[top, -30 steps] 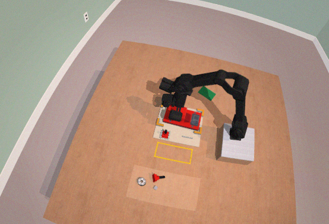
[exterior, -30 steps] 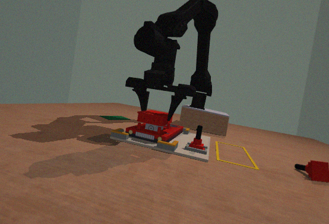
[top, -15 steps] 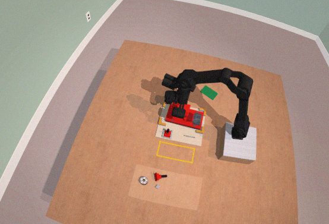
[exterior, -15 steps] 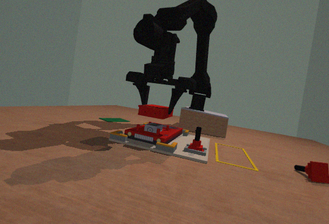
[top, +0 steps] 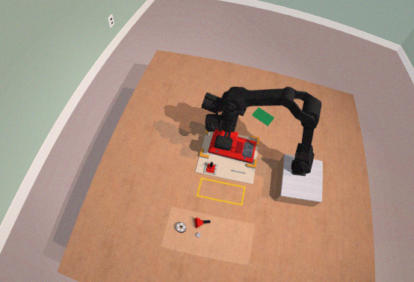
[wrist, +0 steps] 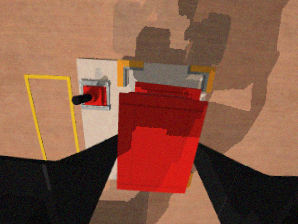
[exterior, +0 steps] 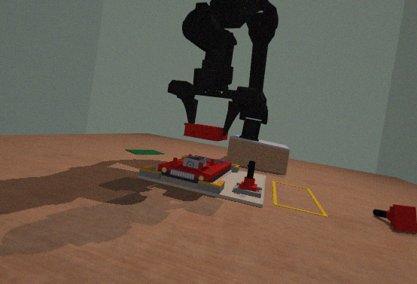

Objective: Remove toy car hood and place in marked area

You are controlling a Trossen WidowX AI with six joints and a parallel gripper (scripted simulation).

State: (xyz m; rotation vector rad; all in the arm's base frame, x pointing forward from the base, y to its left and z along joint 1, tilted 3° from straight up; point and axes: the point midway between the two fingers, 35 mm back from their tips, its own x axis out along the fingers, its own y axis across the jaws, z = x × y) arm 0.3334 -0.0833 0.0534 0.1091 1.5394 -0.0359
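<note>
- Gripper (top: 220,132) (exterior: 208,129) (wrist: 156,141): fingers stand wide, clamped across the sides of the red hood (top: 234,134) (exterior: 205,132) (wrist: 156,155).
- Hood is up in the air between the fingertips, broad face roughly level; its underside shows a gap above the car in the exterior view.
- Toy car (top: 239,153) (exterior: 218,168) (wrist: 167,90): below the fingers and apart from them. Pale block with a dark top (exterior: 194,162) exposed at its front end.
- Car sits on a white board (top: 223,179) (exterior: 260,181) (wrist: 97,125), among grey and orange corner brackets (top: 251,164) (exterior: 211,185) (wrist: 130,65), also lower than the fingers.
- Small red stand with black lever (top: 211,169) (exterior: 249,185) (wrist: 95,96): upright on the board, off to one side of the fingers, touching neither.
- Yellow outline (top: 221,200) (exterior: 299,209) (wrist: 50,77), the marked area: on the table, beyond that stand from the fingers. Hood not inside it.
- Farther out on that side, well apart from the fingers: red piece with black handle (top: 198,222) (exterior: 403,218), silver ring (top: 176,229), little grey piece (top: 198,235).
- Green patch (top: 263,117) (exterior: 144,152): flat on the table, away from the fingers, clear of the board.
</note>
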